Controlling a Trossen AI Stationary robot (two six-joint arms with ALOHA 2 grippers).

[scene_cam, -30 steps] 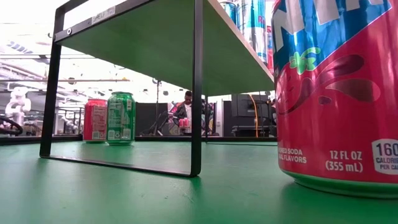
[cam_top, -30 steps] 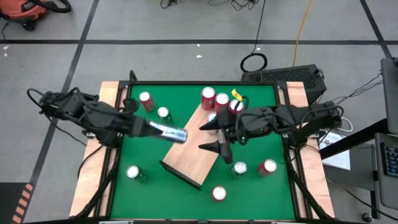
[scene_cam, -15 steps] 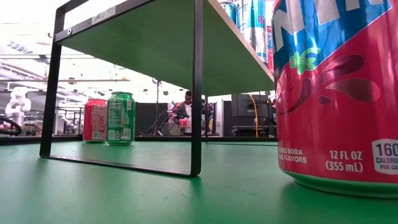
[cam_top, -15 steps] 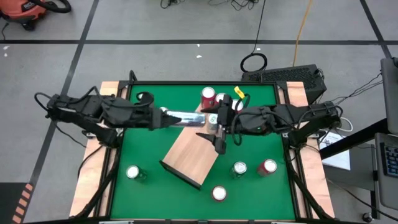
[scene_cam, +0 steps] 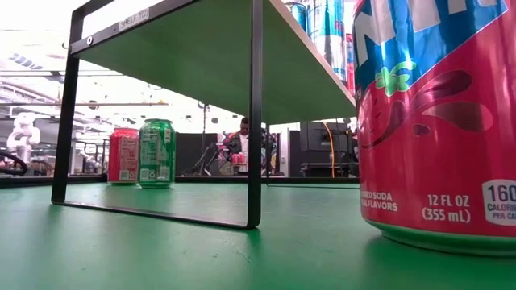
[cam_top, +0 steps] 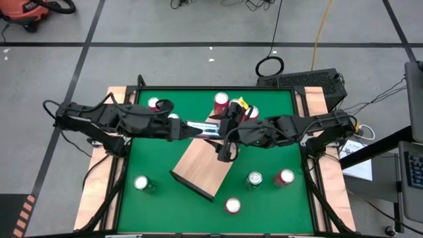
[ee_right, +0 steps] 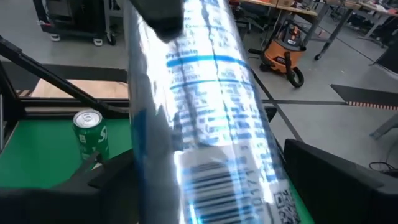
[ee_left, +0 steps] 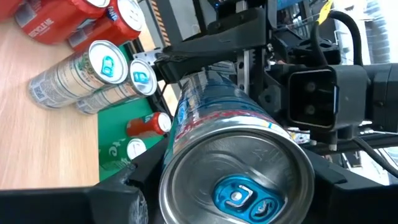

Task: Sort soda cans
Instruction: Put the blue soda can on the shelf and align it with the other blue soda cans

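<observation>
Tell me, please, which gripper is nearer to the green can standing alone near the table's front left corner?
Left. The left gripper, holding a silver-blue can, sits behind and to the right of the green can. The right gripper is farther right, over the wooden board.

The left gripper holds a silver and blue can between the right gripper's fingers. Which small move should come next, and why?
Probably the right gripper should close on the silver-blue can. The left gripper grips one end, while the right fingers stand open on both sides, so it looks like a handover over the wooden board.
</observation>
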